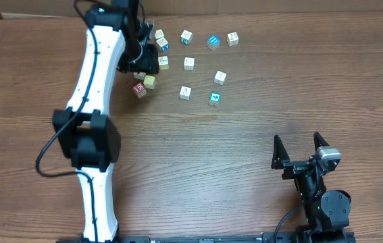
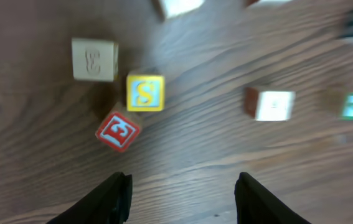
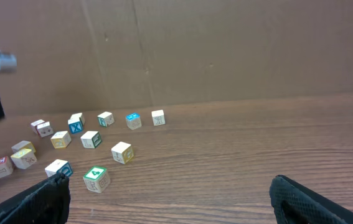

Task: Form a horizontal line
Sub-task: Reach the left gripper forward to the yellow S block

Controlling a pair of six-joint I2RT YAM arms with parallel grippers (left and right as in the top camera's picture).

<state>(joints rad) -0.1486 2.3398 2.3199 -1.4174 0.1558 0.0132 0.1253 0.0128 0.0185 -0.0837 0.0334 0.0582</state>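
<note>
Arms: we see two. The left arm (image 1: 96,81) is stretched to the far left part of the table (image 1: 245,169), and the right arm sits at the near right edge.
Left claw (image 2: 182,186): open, its two fingers apart with nothing between them, over bare wood just beside the red block (image 2: 117,130).
Right claw (image 1: 298,143): wide open and empty, well apart from every block.
Blocks in all: we count twelve in plain view from above. Whether another sits half hidden under the left claw, we cannot tell.
Line: four blocks along the near edge of the cluster, not straight. The red block and the yellow block (image 2: 144,93) are corner to corner, touching or nearly so. After a gap come the white block (image 1: 186,92) and the green block (image 1: 215,98), near each other.
By colour: one red, one yellow, one green, two blue (image 1: 213,42), the rest pale.
</note>
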